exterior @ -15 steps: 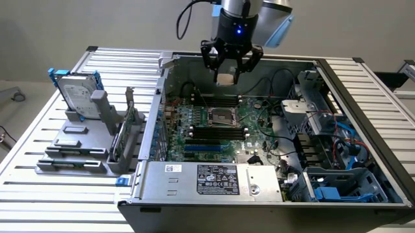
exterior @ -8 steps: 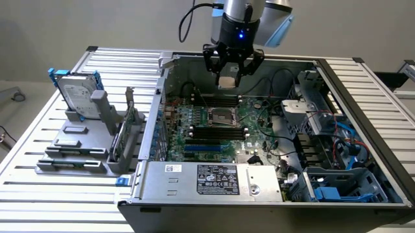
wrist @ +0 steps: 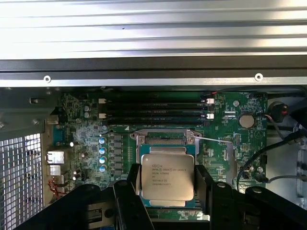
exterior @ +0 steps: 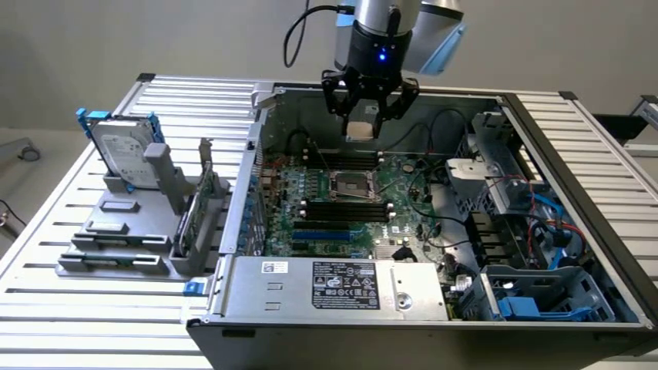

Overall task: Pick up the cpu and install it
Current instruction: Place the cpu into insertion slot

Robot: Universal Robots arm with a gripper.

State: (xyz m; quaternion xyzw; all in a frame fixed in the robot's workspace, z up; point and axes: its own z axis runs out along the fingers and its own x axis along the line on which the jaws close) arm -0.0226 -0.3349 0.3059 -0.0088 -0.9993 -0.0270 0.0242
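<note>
Gripping cpu (wrist: pixel 168 176) by edges, pincer (exterior: pixel 366 122) above mobo (wrist: pixel 76 129); slatted metal table (exterior: pixel 92 308), grey wall (exterior: pixel 154 38).

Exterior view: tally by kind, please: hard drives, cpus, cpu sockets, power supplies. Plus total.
hard drive: 1
cpu: 1
cpu socket: 1
power supply: 1
Total: 4
</note>
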